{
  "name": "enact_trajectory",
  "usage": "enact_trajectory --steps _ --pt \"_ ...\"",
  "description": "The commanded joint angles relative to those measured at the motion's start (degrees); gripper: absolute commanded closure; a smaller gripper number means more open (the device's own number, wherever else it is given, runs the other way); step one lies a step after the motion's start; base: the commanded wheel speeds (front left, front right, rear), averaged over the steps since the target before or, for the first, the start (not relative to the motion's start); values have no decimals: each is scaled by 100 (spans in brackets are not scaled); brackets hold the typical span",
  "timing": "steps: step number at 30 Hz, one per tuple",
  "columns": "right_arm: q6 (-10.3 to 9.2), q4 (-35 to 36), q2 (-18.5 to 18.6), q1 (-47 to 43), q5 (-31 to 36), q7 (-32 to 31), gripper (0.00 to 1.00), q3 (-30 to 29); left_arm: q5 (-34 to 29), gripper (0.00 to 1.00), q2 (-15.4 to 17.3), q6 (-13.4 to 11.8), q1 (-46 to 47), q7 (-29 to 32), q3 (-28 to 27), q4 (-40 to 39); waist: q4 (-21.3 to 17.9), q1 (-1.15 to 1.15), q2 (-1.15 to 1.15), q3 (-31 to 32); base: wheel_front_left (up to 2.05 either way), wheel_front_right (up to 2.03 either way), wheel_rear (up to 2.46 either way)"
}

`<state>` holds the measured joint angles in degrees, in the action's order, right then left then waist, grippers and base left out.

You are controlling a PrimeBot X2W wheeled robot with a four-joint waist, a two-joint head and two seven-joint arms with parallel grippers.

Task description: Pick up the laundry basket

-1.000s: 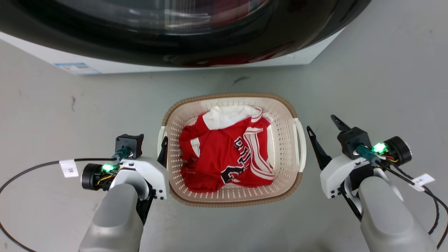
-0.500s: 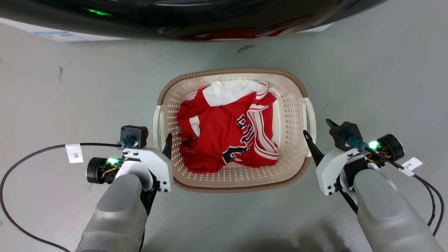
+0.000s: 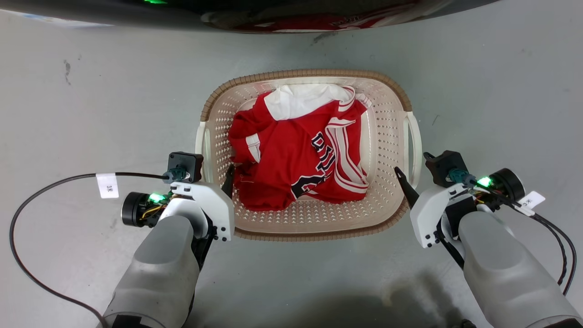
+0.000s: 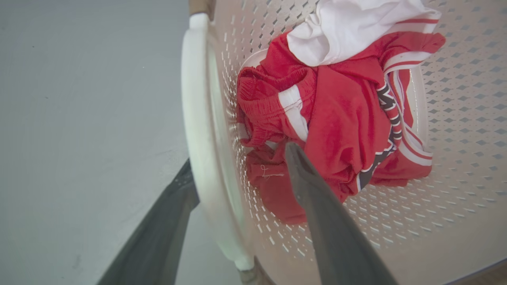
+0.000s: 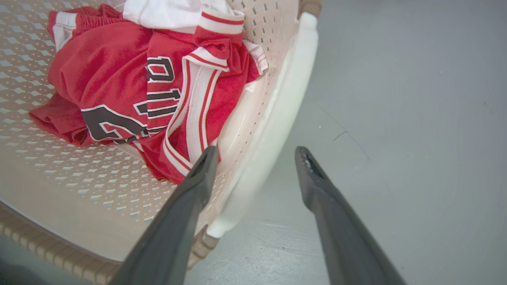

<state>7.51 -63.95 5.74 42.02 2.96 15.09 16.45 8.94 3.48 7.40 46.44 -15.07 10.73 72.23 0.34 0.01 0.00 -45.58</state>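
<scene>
**Left gripper** (image 4: 237, 156): wide open, holding nothing. I have its fingers astride the left handle (image 4: 198, 118), one outside it over the floor (image 3: 91, 91), the other inside the basket (image 3: 314, 75), just above the red jersey (image 3: 296, 164).

**Right gripper** (image 5: 256, 150): also open and empty. The near end of the right handle (image 5: 285, 99) lies between its fingers, the inner one over the perforated wall, the outer one over bare floor. I cannot tell whether either set of pads touches plastic.

**Outward from the grippers:** the basket sits on the floor between the two arms, upright, with the jersey heaped inside. A dark washer front (image 3: 291, 13) lies beyond the basket's far rim.

**Step in hand:** I judge this to be the pre-grasp, with both handles bracketed and neither clamped.

**Next move:** I should close both grippers on the loops, confirm that each has a firm hold, then raise both arms together and level so the basket does not tip. The left inner finger may snag the cloth as it closes.
</scene>
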Motion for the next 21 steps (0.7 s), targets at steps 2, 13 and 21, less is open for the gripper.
enact_trajectory --steps 2,13,21 --pt "-4 -38 -17 141 -34 12 0 27 58 0 -10 8 116 -16 70 34 7 -1 0 -83 0 0 0" --pt "-1 -184 4 302 -11 10 100 159 281 100 -55 9 257 172 460 103 54 -1 0 -230 0 0 0" --pt "5 -264 -50 216 -91 16 100 223 471 100 -52 15 165 179 638 123 63 -1 0 -10 0 0 0"
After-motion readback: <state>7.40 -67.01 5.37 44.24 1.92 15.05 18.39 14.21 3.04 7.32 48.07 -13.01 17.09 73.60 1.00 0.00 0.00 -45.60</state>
